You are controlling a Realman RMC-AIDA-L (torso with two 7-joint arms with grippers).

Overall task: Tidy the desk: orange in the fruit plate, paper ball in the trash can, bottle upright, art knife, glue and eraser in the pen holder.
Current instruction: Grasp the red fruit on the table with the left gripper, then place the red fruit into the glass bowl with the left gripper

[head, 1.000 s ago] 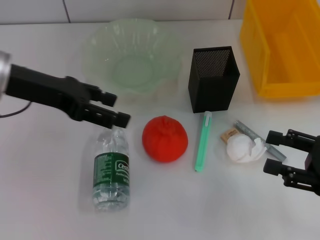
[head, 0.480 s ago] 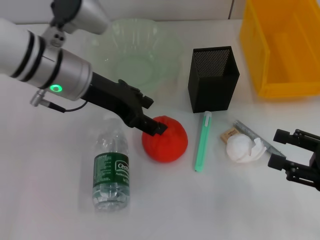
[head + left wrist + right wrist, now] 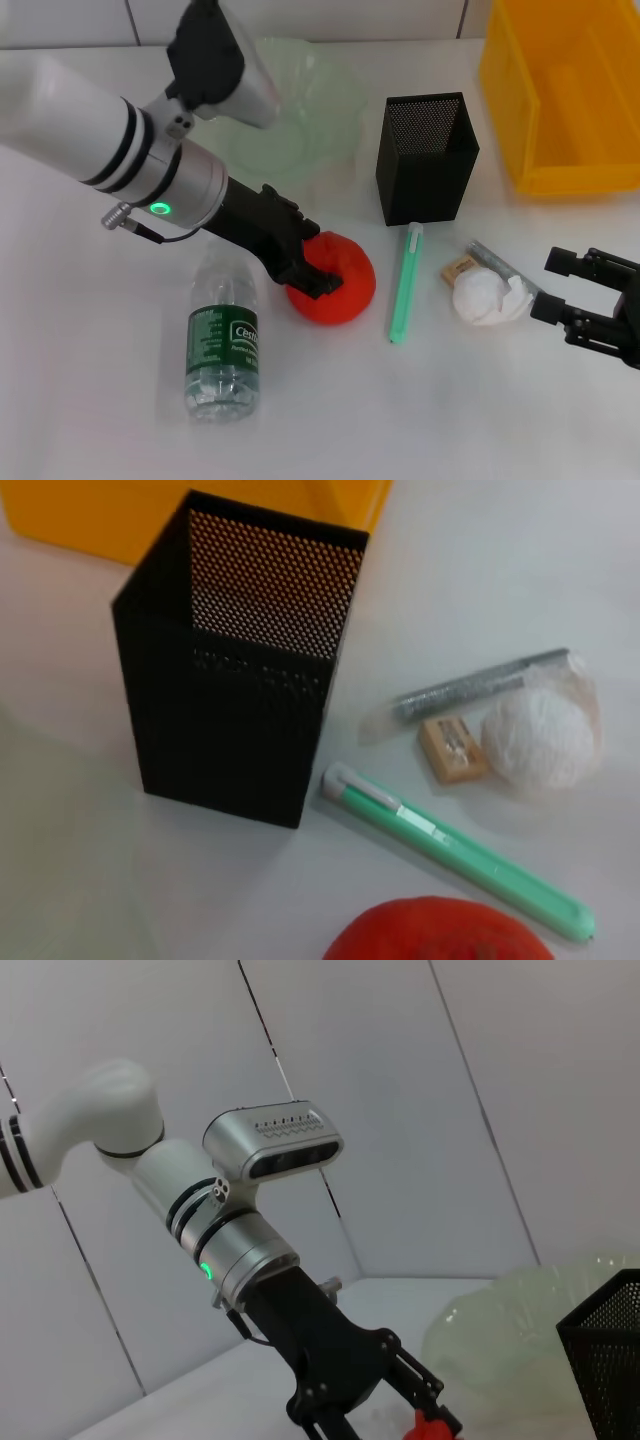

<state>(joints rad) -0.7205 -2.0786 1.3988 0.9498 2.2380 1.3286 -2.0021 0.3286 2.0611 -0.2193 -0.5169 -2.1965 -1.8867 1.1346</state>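
The orange (image 3: 348,283) lies mid-desk and also shows in the left wrist view (image 3: 440,936). My left gripper (image 3: 312,268) is down on its left side, fingers spread about it; the right wrist view (image 3: 385,1410) shows this too. The bottle (image 3: 222,345) lies on its side at the front left. A green art knife (image 3: 404,284), tan eraser (image 3: 460,268), grey glue stick (image 3: 497,262) and paper ball (image 3: 482,298) lie right of the orange. My right gripper (image 3: 558,287) is open and empty just right of the paper ball.
The fruit plate (image 3: 325,100) stands at the back, partly hidden by my left arm. The black pen holder (image 3: 428,155) stands right of it, and the yellow trash can (image 3: 565,95) is at the back right. The white desk (image 3: 90,380) has room at the front.
My left arm has swung right and down from above the bottle to the orange. The right gripper has shifted only slightly.
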